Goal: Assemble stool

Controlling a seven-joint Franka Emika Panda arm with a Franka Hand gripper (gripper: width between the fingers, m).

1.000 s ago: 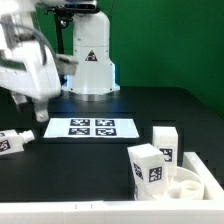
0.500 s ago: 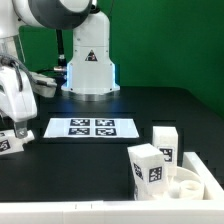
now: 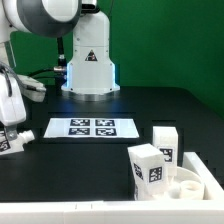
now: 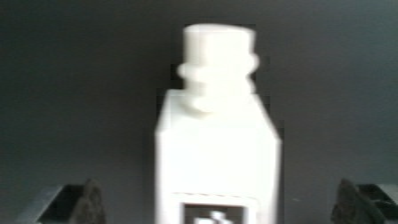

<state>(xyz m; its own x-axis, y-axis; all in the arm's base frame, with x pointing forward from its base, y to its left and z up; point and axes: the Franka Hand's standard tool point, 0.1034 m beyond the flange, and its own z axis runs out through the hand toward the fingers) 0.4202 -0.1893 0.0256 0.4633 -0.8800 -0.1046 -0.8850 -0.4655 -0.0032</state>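
A white stool leg [image 4: 221, 140] with a round peg on its end and a tag on its body lies on the black table. It also shows at the exterior view's far left [image 3: 9, 143]. My gripper [image 4: 221, 206] is open. Its two dark fingertips [image 4: 73, 204] stand on either side of the leg with gaps, not touching it. In the exterior view the gripper [image 3: 12, 129] hangs just above that leg. Two more tagged legs [image 3: 165, 141] [image 3: 149, 165] stand upright at the front right, beside the round seat disc [image 3: 191, 186].
The marker board [image 3: 92, 128] lies flat in the middle of the table. The robot base [image 3: 90, 60] stands behind it against a green backdrop. A white ledge [image 3: 70, 203] runs along the table's front edge.
The arm has swung to the exterior view's left and come down, so the gripper now hangs right over the leg at the far left edge. The parts have not moved.
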